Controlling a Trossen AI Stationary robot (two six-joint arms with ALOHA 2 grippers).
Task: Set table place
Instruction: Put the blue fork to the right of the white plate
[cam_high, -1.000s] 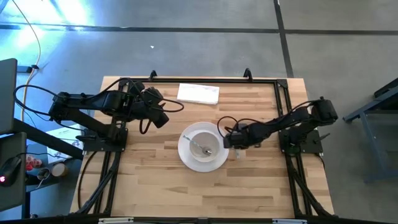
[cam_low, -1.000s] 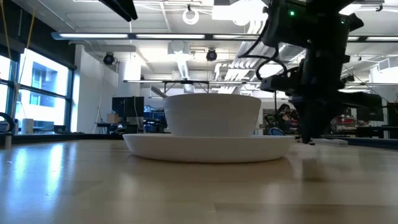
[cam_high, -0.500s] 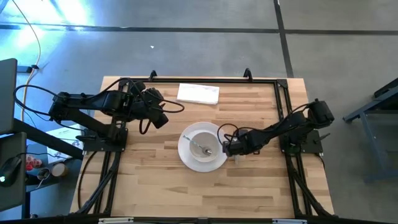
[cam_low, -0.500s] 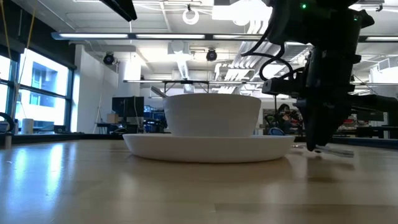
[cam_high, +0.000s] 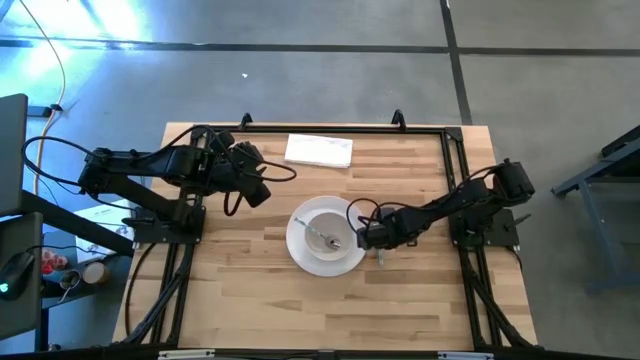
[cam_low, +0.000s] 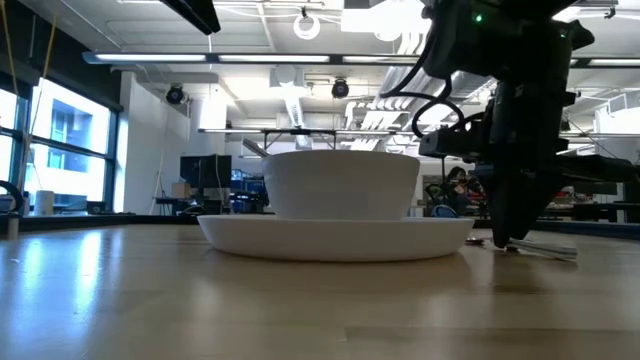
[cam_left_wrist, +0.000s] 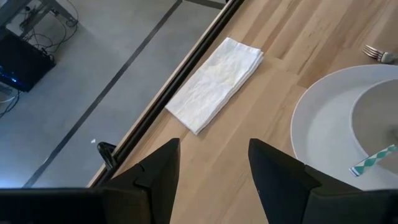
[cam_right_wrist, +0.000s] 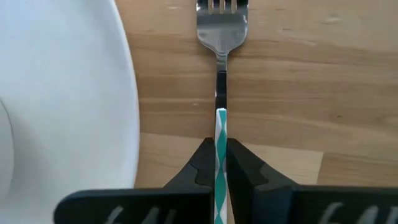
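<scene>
A white plate (cam_high: 325, 240) lies on the wooden table (cam_high: 260, 290) with a white bowl (cam_high: 326, 228) on it. A spoon (cam_high: 322, 237) lies in the bowl. My right gripper (cam_high: 372, 240) stands low at the plate's right edge, shut on a metal fork (cam_right_wrist: 222, 25) with a green-and-white handle. The fork lies on the wood beside the plate (cam_right_wrist: 68, 93), its tines pointing toward the far edge. My left gripper (cam_high: 255, 190) hovers open and empty to the far left of the plate. My right gripper pinches the fork's green-and-white handle (cam_right_wrist: 220, 127) between its two fingers, which point down from above. The fingers close on the handle's two sides. The fork (cam_low: 545, 249) lies along the table next to the plate's rim, with its tines (cam_right_wrist: 222, 9) on the wood.
A folded white napkin (cam_high: 319, 150) lies near the table's far edge, behind the plate; it also shows in the left wrist view (cam_left_wrist: 214, 84). Bare wood runs along the near half of the table. A black rail (cam_high: 330, 127) frames the tabletop.
My right gripper has moved toward the near edge along the plate's right rim and gone down, still shut on the fork. The fork has come down onto the table beside the plate.
</scene>
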